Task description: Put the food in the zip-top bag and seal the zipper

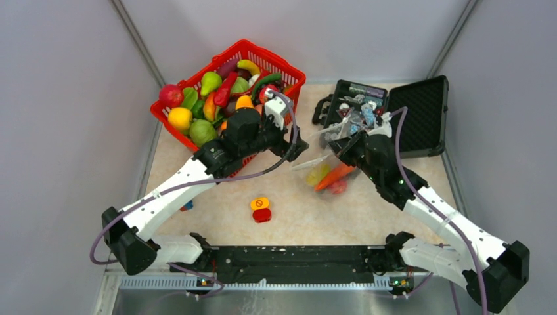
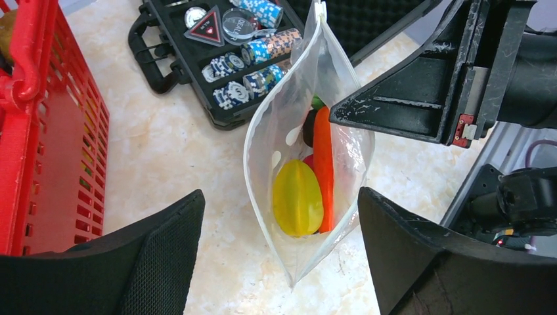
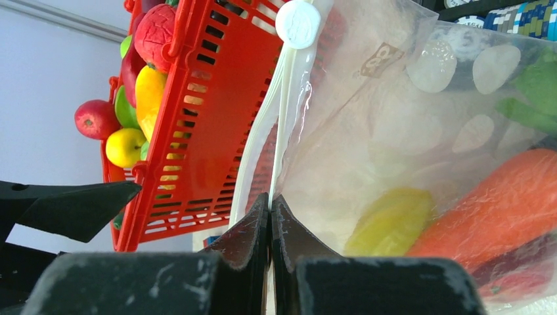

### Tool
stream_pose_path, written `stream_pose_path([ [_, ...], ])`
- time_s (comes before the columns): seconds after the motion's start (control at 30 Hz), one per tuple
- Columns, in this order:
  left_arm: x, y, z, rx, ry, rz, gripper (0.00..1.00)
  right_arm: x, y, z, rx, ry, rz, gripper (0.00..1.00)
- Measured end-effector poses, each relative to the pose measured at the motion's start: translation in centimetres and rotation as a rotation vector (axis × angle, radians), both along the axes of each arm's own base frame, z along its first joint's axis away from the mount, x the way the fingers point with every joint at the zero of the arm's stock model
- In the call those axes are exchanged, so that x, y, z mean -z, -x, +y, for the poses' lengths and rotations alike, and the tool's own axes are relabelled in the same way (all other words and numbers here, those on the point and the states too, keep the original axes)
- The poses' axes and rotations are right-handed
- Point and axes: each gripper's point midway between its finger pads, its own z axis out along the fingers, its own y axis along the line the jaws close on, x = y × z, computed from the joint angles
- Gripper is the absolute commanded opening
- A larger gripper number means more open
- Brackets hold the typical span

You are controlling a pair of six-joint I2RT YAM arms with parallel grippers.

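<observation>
The clear zip-top bag [image 1: 325, 167] hangs open-mouthed in the left wrist view [image 2: 276, 125]. In it lie a yellow fruit [image 2: 297, 197], an orange carrot [image 2: 322, 164] and a red piece. My right gripper [image 3: 270, 205] is shut on the bag's whitish zipper strip [image 3: 282, 118], below the white slider [image 3: 297, 23]; it also shows in the top view [image 1: 340, 141]. My left gripper [image 2: 282, 262] is wide open and empty, its fingers [image 2: 157, 262] on either side of the bag's near corner without touching it. More food [image 1: 210, 98] fills the red basket [image 1: 289, 69].
An open black hard case [image 1: 420, 108] with poker chips stands at the back right, just behind the bag. A small orange-and-red button block [image 1: 261, 209] lies mid-table. A blue brick [image 1: 188, 205] peeks from under the left arm. The basket wall [image 2: 59, 151] is close on the left.
</observation>
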Motion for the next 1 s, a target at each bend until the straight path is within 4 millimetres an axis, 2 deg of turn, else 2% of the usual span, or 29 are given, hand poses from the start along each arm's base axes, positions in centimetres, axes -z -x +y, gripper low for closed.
stream_pose_path([
  [0.2,0.6,-0.3,0.4,-0.021,-0.019,0.002,0.86,0.1,-1.1,0.5,0.011,0.012,-0.003,0.00],
  [0.5,1.1,-0.4,0.8,-0.046,-0.041,0.012,0.86,1.6,-3.6,0.7,0.077,0.064,0.011,0.00],
  [1.0,1.3,-0.8,1.2,-0.072,-0.053,0.011,0.87,0.7,-3.8,0.2,0.101,0.064,-0.021,0.00],
])
